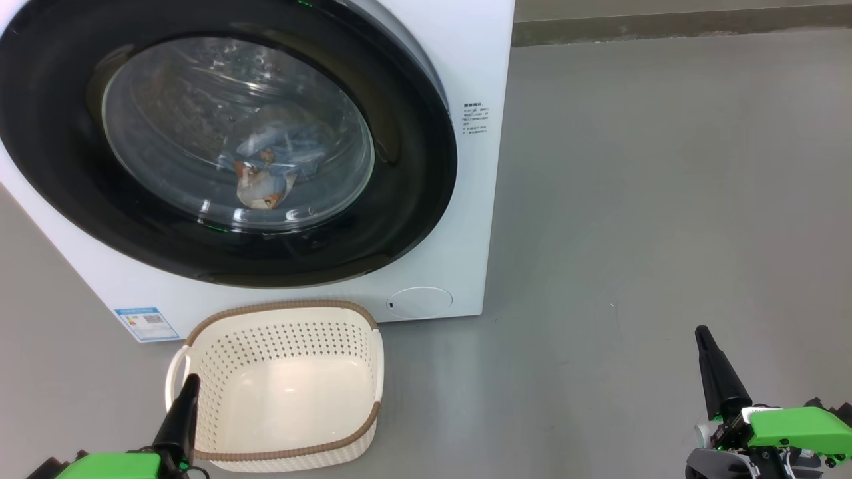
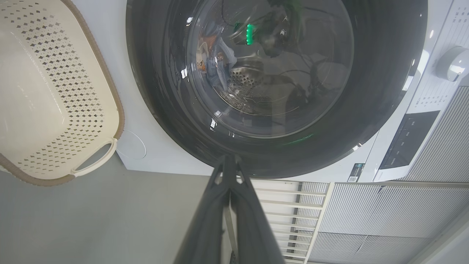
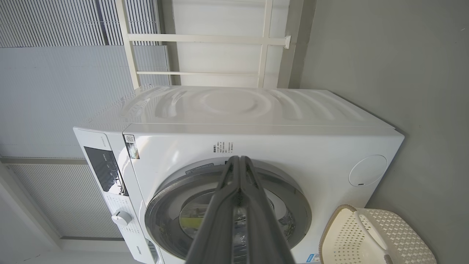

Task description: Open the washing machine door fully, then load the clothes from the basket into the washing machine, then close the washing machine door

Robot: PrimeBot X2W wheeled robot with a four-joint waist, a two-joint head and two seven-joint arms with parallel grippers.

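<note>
Big white box-shaped washing machine (image 1: 476, 80): plain white casing, small blue label sticker (image 1: 146, 324) at lower corner. Round washing machine door (image 1: 413, 173): glossy black rim, clear glass centre. Soft clothes (image 1: 266, 176) behind glass: light blue, orange patches. Rectangular plastic basket (image 1: 286, 339): cream, diamond-perforated sides, brown woven-look rim, white handles. Smooth floor (image 1: 665, 199): uniform grey.

The left pincer (image 1: 191, 384), with two long dark fingers on a bright green wrist housing (image 1: 110, 466), is held at the lower left, fingers pressed together and pointed upward. The right pincer (image 1: 703, 336) is likewise seen closed at the lower right, leaned slightly leftward.
</note>
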